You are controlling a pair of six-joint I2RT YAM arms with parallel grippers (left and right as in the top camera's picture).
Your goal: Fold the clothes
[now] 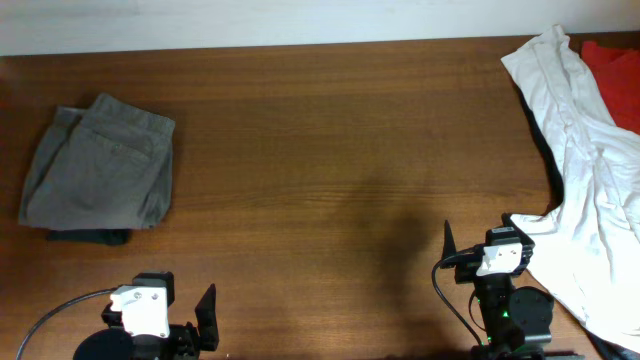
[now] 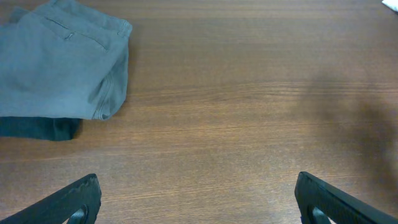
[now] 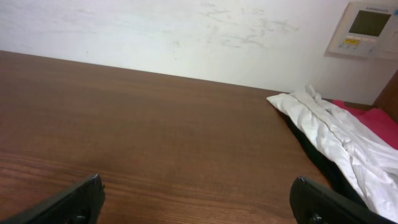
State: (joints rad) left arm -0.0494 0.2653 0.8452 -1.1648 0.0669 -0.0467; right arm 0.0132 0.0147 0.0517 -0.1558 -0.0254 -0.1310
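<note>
The folded grey-olive cotton shorts (image 1: 98, 160) lie flat on the brown wooden table (image 1: 330, 140) at nine o'clock, atop a dark garment (image 1: 92, 237) whose edge peeks out below. A crumpled white garment (image 1: 590, 180) and a red cloth (image 1: 615, 65) lie at two to three o'clock. The left gripper (image 2: 196, 202) at seven o'clock and the right gripper (image 3: 198, 202) at five o'clock each have their jaws spread wide, holding nothing.

Black arms (image 1: 515, 315) and fingers (image 2: 71, 198), white wrist housings (image 1: 140, 305).
</note>
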